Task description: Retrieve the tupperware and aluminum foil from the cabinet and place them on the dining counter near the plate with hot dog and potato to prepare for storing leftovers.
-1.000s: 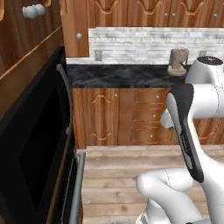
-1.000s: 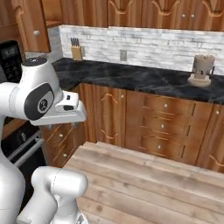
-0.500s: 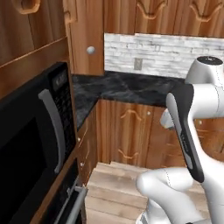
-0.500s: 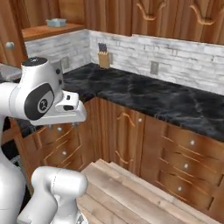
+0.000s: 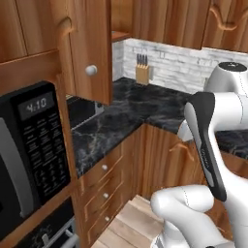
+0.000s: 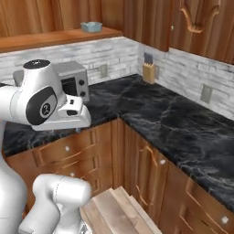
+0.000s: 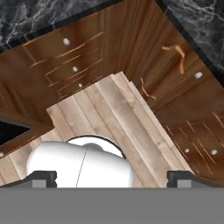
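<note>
Fingers spread wide over the floor [image 7: 109, 113], holding nothing.
Your base has swung around: the tupperware [image 6: 91, 27] now shows on the cabinet [image 6: 55, 39] shelf, so approach next.

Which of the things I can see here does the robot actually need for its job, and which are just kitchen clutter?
For the job:
tupperware on the cabinet shelf

Just lying about:
knife block
toaster oven
microwave
worktop
drawers
</note>
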Motion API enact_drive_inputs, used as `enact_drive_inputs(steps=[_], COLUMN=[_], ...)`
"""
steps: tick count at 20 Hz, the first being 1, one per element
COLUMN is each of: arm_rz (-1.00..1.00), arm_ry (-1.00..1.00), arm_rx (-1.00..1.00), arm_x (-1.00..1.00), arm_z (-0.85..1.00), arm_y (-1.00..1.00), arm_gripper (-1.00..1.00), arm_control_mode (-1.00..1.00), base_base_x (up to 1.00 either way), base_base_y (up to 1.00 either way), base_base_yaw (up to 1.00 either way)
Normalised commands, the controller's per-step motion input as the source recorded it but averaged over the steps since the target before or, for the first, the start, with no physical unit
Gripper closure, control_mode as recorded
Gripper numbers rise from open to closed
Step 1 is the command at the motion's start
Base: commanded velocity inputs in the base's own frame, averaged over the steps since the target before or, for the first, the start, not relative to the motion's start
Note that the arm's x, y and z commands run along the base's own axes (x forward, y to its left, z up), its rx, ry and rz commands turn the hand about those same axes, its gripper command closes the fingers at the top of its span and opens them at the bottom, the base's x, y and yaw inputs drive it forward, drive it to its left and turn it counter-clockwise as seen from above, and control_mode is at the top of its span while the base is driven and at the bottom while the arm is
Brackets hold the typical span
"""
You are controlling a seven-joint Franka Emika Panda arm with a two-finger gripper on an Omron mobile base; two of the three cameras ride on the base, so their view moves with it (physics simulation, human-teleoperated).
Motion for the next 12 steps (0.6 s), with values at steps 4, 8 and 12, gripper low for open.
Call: enact_drive_inputs(steps=[4,8,12], arm_rz=[0.0,0.0,0.0], arm_ry=[0.0,0.0,0.0], arm_rx=[0.0,0.0,0.0], arm_x=[0.0,0.0,0.0], arm_z=[0.0,0.0,0.0], arm_y=[0.0,0.0,0.0], arm_gripper=[-1.0,-1.0,-1.0], arm_control_mode=[1.0,1.0,1.0], base_base_x=[0.41,0.54,0.79], base_base_y=[-0.6,-0.58,-0.33], base_base_yaw=[0.63,0.49,0.34])
